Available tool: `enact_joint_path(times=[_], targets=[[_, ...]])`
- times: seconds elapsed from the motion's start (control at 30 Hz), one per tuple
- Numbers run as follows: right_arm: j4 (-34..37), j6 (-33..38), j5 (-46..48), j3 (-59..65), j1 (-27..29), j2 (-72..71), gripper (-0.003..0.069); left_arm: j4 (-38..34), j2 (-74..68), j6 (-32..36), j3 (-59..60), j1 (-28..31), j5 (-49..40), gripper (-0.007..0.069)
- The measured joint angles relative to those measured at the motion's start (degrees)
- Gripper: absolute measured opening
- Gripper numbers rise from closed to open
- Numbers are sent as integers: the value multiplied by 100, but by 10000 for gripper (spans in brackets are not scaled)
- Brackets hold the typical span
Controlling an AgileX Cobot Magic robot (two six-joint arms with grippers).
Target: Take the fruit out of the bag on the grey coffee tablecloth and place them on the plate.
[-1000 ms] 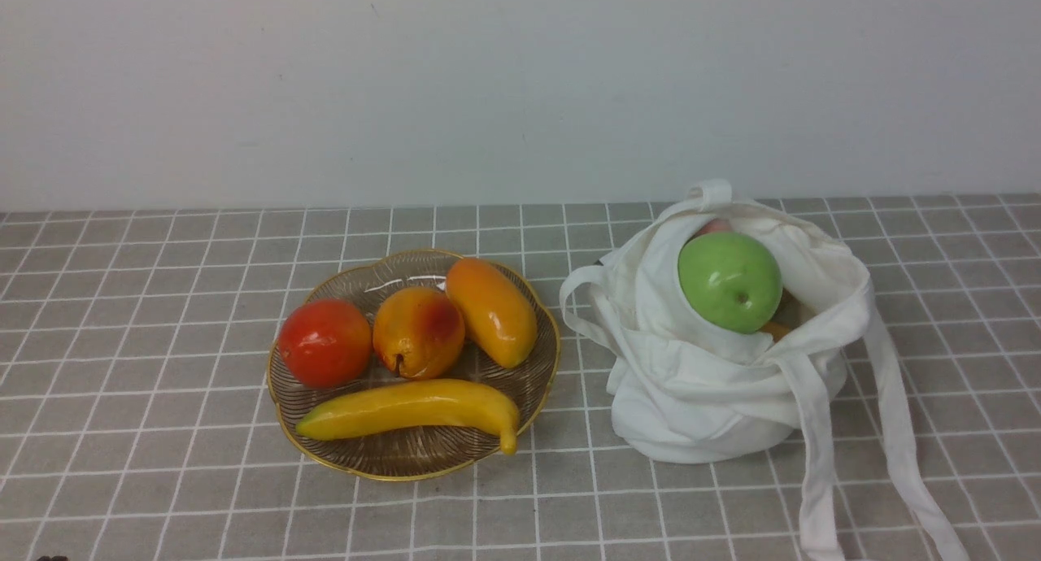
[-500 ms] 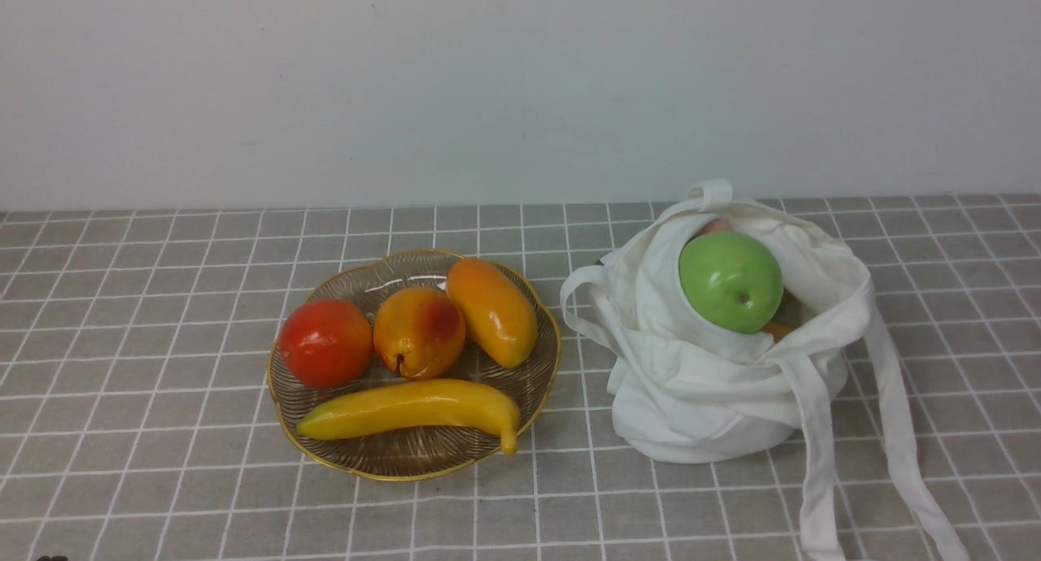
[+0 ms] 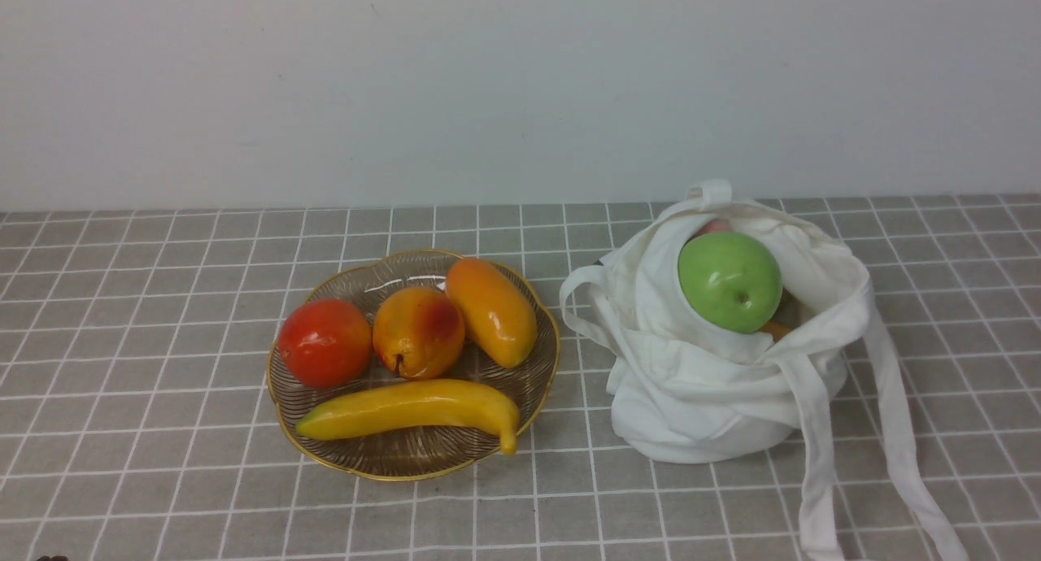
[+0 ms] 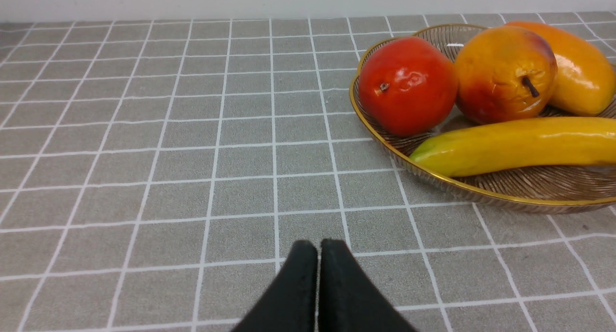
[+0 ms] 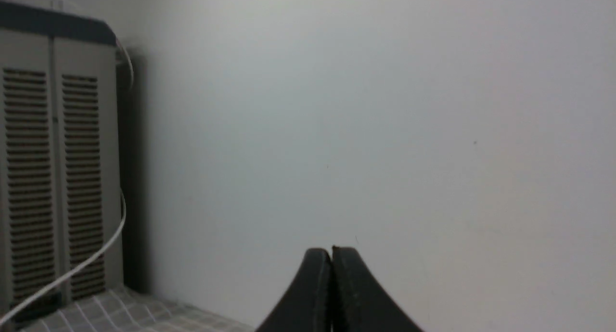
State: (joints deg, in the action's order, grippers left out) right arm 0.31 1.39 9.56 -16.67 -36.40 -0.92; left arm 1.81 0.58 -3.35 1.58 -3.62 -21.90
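Green apple (image 3: 729,281) sat atop the bag (image 3: 699,398), on the right gripper's (image 5: 331,255) side (both grippers pinched shut, empty), so right arm's closer.

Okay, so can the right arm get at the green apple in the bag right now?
Probably yes: the green apple sits exposed at the bag's open mouth. The right gripper is shut and faces the wall, so it must turn and open.

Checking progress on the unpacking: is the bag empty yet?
No, a green apple still sits in the open mouth of the bag, with bits of other fruit showing behind it.
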Motion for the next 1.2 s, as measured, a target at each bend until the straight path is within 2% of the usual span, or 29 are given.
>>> enact_joint_path(times=[0.1, 0.27, 0.3, 0.43, 0.53, 1.2], targets=[[-74, 146, 284, 167, 213, 0, -14, 0, 0, 0, 0, 0, 0, -8], [-285, 310, 853, 903, 1843, 0, -14, 0, 0, 0, 0, 0, 0, -8], [-286, 313, 869, 940, 1909, 0, -14, 0, 0, 0, 0, 0, 0, -8], [-302, 309, 1055, 1715, 3101, 0, -14, 0, 0, 0, 0, 0, 0, -8], [-322, 207, 1222, 1793, 3644, 6, -14, 0, 0, 0, 0, 0, -6, -8], [-315, 17, 1227, 1793, 3750, 6, -14, 0, 0, 0, 0, 0, -6, -8]])
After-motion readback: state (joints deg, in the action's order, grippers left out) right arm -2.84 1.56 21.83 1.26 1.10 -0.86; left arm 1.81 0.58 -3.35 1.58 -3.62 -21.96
